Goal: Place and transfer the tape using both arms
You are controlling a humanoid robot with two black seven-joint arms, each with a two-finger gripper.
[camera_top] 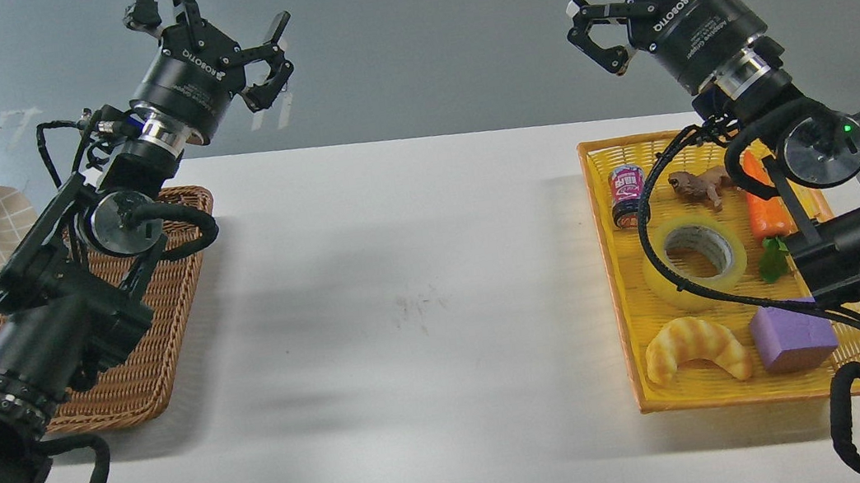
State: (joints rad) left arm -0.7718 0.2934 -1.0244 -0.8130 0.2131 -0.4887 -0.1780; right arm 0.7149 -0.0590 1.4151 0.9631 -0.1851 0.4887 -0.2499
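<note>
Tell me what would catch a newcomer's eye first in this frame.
Two black arms rise from the bottom corners, the left hand and right hand both open and held high above the white table. On the right, a yellow tray holds the tape among toys; a brown wicker basket sits on the left.

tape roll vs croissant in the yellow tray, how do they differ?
The tape is a translucent yellow ring lying flat with an open grey-white core; the croissant is a solid golden crescent with ridged segments. The tape sits mid-tray with a black cable crossing it; the croissant lies at the near end beside the purple block, nothing over it. Both rest in the yellow tray, untouched by either gripper.
</note>
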